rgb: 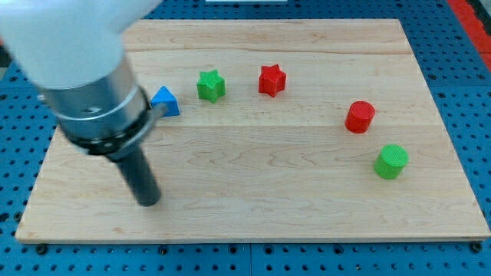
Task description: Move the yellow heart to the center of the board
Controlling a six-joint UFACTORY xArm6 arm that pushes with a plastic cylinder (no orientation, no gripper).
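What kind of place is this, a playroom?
More likely a robot test bench: a wooden board on a blue perforated table, coloured blocks like the red star, and my tip.

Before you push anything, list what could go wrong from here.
1. No yellow heart shows in this view; it may sit hidden behind my arm, so any push now would be blind.
2. My tip rests low on the view's left, and the arm body only looks close to the blue block, which a sweep might knock.
3. Moving toward the center could drag the green star along.
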